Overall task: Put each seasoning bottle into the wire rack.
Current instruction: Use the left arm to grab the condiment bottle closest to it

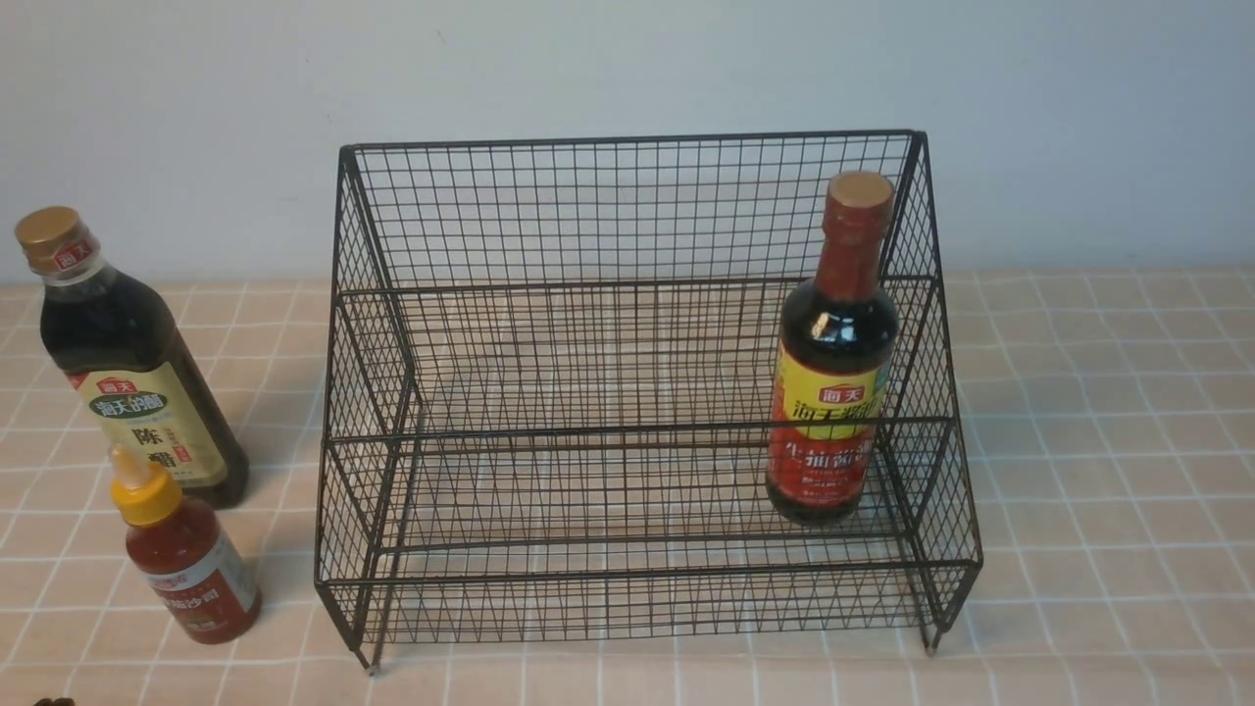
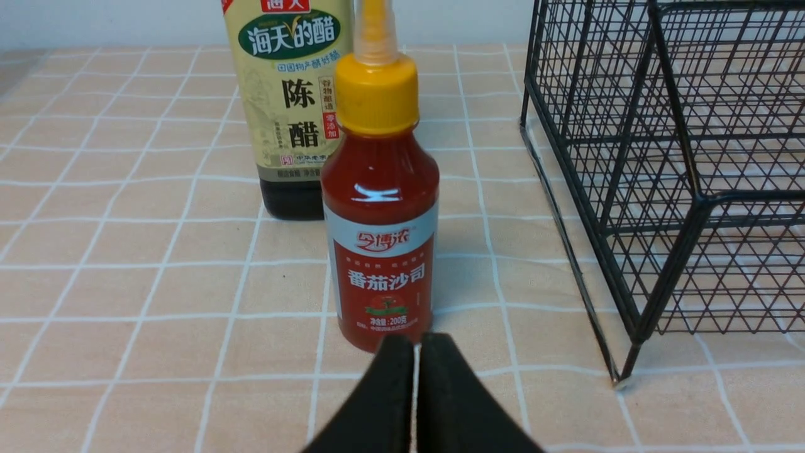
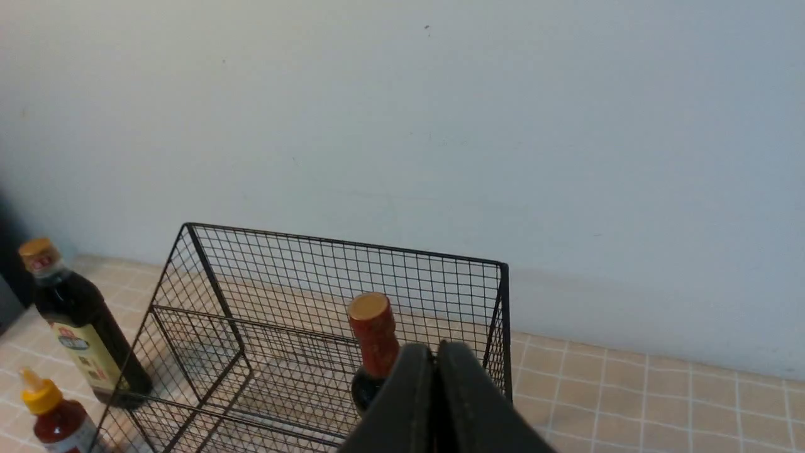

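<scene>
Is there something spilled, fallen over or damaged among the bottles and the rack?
Nothing stands out. The soy sauce bottle stands upright inside the wire rack, at its right end; the vinegar bottle and the tomato sauce bottle stand upright left of it, caps on. No spill shows.

We see a black wire rack of square mesh, a peach tablecloth checked with white lines, a tall dark bottle with gold cap and beige label, a dark red-necked bottle labelled yellow and red, and a red sauce bottle capped yellow.
</scene>
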Controlling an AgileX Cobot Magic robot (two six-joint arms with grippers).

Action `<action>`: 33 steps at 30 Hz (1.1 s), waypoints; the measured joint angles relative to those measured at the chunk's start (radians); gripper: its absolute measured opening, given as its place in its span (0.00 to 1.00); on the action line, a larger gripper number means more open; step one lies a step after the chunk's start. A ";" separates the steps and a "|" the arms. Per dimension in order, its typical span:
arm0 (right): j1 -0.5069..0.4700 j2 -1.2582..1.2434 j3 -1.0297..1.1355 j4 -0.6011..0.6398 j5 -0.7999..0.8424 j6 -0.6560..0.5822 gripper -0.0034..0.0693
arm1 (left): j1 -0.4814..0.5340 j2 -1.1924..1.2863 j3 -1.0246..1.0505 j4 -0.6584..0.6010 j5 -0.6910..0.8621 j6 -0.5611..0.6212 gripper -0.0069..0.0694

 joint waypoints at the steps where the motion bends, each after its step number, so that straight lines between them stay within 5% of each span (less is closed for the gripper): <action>1: 0.000 -0.056 0.072 0.004 -0.030 0.021 0.03 | 0.000 0.000 0.000 0.000 0.000 0.000 0.08; 13: 0.000 -0.249 0.456 0.113 -0.289 0.036 0.03 | 0.000 0.000 0.000 0.000 0.000 0.000 0.08; 21: -0.012 -0.278 0.599 0.126 -0.483 -0.160 0.03 | 0.000 0.000 0.000 0.000 0.000 0.000 0.08; 33: -0.457 -0.547 1.080 0.133 -0.677 -0.211 0.03 | 0.000 0.000 0.000 0.000 0.000 0.000 0.08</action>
